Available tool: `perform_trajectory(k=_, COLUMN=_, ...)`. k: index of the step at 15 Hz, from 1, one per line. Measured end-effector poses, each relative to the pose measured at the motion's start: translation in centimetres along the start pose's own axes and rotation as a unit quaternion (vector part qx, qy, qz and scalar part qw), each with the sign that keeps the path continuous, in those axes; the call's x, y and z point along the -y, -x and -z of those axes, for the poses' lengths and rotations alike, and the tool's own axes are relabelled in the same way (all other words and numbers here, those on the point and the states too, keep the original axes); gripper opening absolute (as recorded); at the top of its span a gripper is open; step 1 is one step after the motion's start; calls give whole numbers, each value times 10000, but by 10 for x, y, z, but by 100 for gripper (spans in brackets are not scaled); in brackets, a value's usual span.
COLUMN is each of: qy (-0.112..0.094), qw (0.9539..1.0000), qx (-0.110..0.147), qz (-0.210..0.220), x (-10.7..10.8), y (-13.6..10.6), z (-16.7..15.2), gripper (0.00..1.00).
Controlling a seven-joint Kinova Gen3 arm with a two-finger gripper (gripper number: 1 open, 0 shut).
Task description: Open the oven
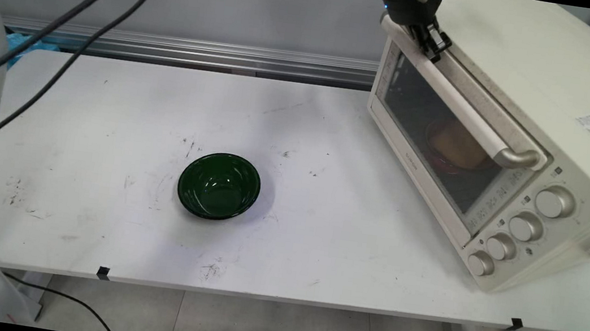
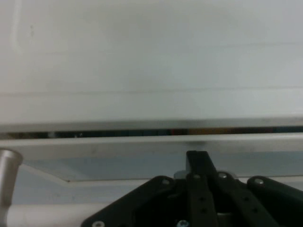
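Cream-white metal toaster oven sits angled at the white table's right end. The black two-finger gripper, fingers pinched together on nothing, rests against the door's top edge by the long pale handle. Pressing there risks skidding off or shoving the oven.

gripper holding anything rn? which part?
Cannot tell for sure. The gripper sits at the far end of the toaster oven door handle, against the door's top edge; a grasp isn't visible.
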Motion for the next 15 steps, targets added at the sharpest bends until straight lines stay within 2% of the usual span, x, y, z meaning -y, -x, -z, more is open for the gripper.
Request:
perform_trajectory(k=6, qy=11, qw=9999, qx=152, qz=-17, x=-3, y=8, z=-1, gripper=0)
perform_trajectory(k=15, qy=21, qw=9985, qx=554, qz=3, x=-4, y=35, z=5, gripper=0)
